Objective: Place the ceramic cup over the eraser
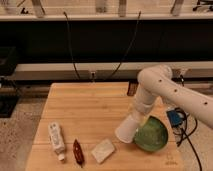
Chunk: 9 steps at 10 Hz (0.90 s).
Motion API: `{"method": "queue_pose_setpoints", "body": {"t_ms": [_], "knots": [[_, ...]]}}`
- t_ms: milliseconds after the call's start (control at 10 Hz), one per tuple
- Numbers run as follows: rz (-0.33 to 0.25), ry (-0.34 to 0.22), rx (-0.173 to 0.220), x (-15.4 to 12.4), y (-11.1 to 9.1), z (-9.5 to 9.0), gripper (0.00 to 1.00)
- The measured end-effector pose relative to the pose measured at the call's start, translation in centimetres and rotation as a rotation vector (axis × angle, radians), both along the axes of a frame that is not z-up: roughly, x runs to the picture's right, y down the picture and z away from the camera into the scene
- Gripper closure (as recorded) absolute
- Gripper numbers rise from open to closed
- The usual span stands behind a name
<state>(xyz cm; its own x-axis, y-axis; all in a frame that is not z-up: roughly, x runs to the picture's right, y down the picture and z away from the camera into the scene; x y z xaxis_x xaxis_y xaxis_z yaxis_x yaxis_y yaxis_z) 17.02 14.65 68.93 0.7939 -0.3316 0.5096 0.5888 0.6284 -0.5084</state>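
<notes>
I cannot pick out the small plain white ceramic cup on its own. A white tapered shape at the arm's lower end blends into the gripper (125,134), which hangs low over the light wooden table (85,107) at four o'clock from the table's middle. Spread or pinching, I cannot tell. I cannot make out the small dark rectangular eraser either. Just beside the gripper at three o'clock sits the round green bowl (152,136). At eight o'clock lies the pale cream flat block (103,150). Farther out is the slim dark red pod (78,151), then the white labelled tube-like bottle (56,140) near nine o'clock. The white arm (155,85) rises towards one o'clock.
</notes>
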Motion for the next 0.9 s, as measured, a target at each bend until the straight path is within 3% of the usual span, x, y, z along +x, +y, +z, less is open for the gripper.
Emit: {"method": "queue_pose_setpoints", "body": {"t_ms": [200, 500, 900], "knots": [[0.035, 0.044, 0.017, 2.4, -1.4, -0.9, 1.00], [0.037, 0.078, 0.040, 3.3, -3.5, -1.0, 1.00], [0.026, 0.136, 0.056, 5.3, -7.5, 0.4, 1.00]]}}
